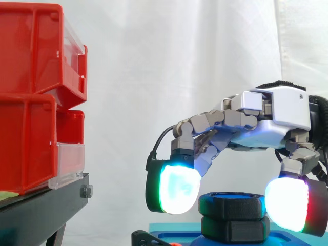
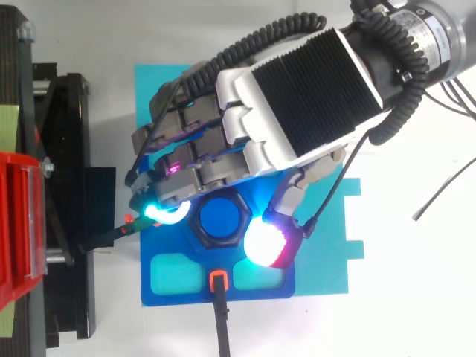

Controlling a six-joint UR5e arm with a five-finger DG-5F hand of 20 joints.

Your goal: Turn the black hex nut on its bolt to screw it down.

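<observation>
Black hex nut [image 1: 233, 207] clamped between my hand's [image 1: 277, 110] curled thumb and finger pads, seated above the blue base [image 2: 178, 297].

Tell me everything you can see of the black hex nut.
The black hex nut looks like matte plastic, six-sided with rounded corners. It sits level on a blue bolt whose round top fills its hole, just above a second black hex piece on the blue plate. The hand arches over it, with glowing pads pinching it from opposite sides.
</observation>
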